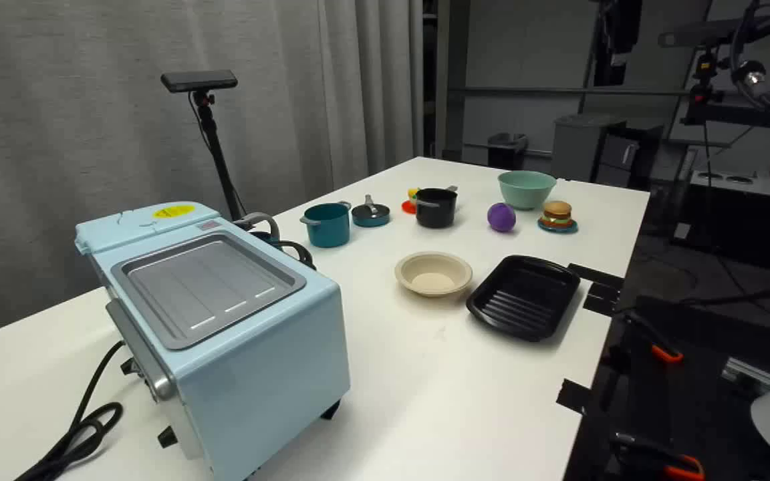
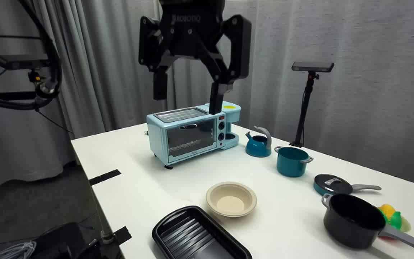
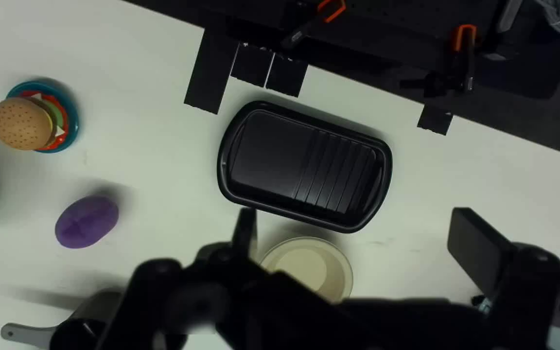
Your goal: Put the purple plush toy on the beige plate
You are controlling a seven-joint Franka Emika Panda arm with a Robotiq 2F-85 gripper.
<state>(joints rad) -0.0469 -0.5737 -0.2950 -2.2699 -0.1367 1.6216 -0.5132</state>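
Observation:
The purple plush toy (image 1: 501, 218) sits on the white table, between the black pot and the burger. It also shows in the wrist view (image 3: 87, 221), left of the jaws. The beige plate (image 1: 434, 282) is a shallow round dish holding nothing. It is also in an exterior view (image 2: 230, 205) and in the wrist view (image 3: 304, 267), where the gripper's dark body covers its lower part. My gripper (image 2: 188, 105) is raised above the table with its fingers wide apart. In the wrist view, nothing is between the fingertips (image 3: 356, 218). The toy is out of frame in an exterior view that shows the gripper.
The black ribbed tray (image 3: 304, 165) lies beside the plate. A burger (image 1: 557, 212) on a teal saucer and a teal bowl (image 1: 525, 190) are near the toy. A black pot (image 2: 350, 221), teal pot (image 2: 291, 163), lidded pan (image 2: 332, 184), kettle (image 2: 258, 146) and light-blue oven (image 2: 192, 138) stand around.

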